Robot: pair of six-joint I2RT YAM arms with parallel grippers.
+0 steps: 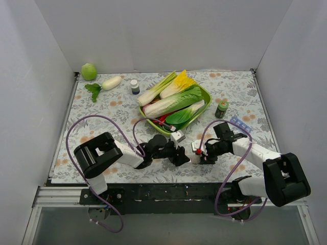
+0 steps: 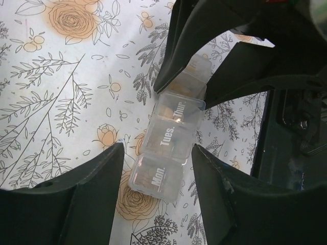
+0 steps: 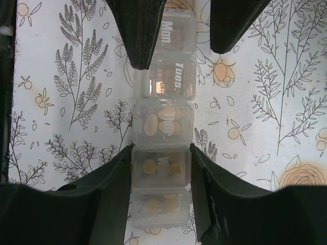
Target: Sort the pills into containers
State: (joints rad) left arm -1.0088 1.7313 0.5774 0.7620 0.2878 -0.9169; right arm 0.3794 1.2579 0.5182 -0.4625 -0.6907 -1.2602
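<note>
Two grippers met on one pill box [image 3: 162, 127], which lay flat on the flowered table [image 3: 66, 102] just in front of the green tray [image 1: 207, 94], on the side nearest the arms. The right gripper [image 3: 160, 148] pinched the box across its width, one finger pressed to each long side, at a compartment away from the "Mon." end. It was most likely pinning the box in place while the other arm worked. The left gripper [image 2: 158, 150] straddled the "Mon." end with its fingers apart. A strip of table showed between one finger and the box, so it clamped nothing. The box's long axis ran sideways along the front of the tray, from one gripper to the other. Its "Mon." end pointed toward the left arm and its printed lids faced up. Tan pills [image 3: 150, 125] showed through several of the clear lids, so I judged the sorting well along.
</note>
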